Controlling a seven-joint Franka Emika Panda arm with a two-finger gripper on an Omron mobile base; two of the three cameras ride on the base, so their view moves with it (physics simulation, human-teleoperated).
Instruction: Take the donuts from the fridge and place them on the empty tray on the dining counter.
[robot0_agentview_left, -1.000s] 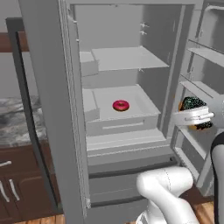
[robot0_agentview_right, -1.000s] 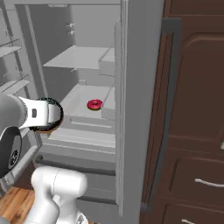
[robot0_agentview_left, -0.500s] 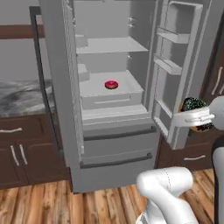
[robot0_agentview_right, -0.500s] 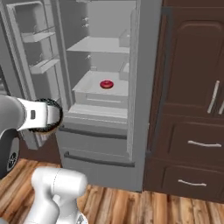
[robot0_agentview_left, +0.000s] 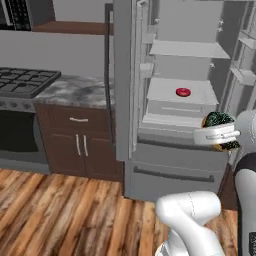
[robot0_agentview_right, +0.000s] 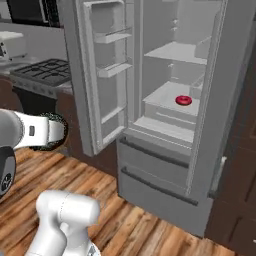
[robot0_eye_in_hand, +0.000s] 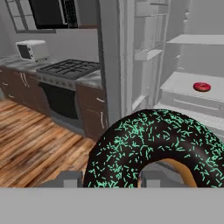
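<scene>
Arm bent up w/ wrist horizontal, out in front of the open fridge (robot0_agentview_left: 150, 165). Gripper (robot0_eye_in_hand: 109, 181) clamped on chocolate donut (robot0_eye_in_hand: 159, 151): dark glossy ring w/ mint-green sprinkles, tan dough at the inner rim. Red donut (robot0_agentview_right: 183, 100) is a small smooth ring lying flat on a grey fridge shelf, well apart from the gripper. Floor is wood plank; stove (robot0_agentview_left: 25, 82) has a black grate top beside a marbled worktop (robot0_agentview_left: 75, 92).
</scene>
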